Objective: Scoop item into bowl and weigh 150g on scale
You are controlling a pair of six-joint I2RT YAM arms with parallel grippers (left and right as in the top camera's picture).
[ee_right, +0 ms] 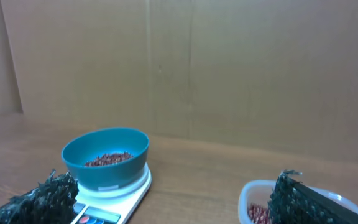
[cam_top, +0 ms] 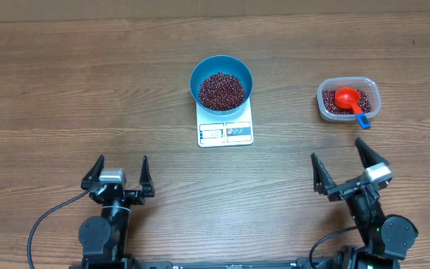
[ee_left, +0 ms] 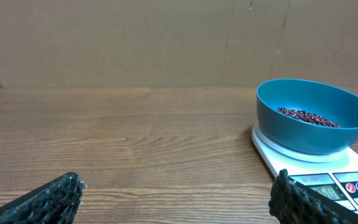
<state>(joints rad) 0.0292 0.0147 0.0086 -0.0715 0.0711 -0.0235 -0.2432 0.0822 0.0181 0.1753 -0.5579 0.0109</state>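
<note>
The blue bowl (cam_top: 221, 82) sits on the white scale (cam_top: 225, 131) at the table's middle, with dark red beans (cam_top: 221, 90) heaped inside. From the left wrist the bowl (ee_left: 316, 117) and scale (ee_left: 328, 180) lie ahead to the right. From the right wrist the bowl (ee_right: 106, 157) and scale (ee_right: 114, 202) lie ahead to the left. My left gripper (cam_top: 118, 175) stands open near the front left, empty. My right gripper (cam_top: 349, 173) stands open near the front right, empty. Both are well short of the scale.
A clear plastic tub (cam_top: 349, 100) at the right holds more beans and a red scoop (cam_top: 348, 98) with a blue handle end (cam_top: 362, 120). A brown cardboard wall (ee_left: 166, 43) backs the wooden table.
</note>
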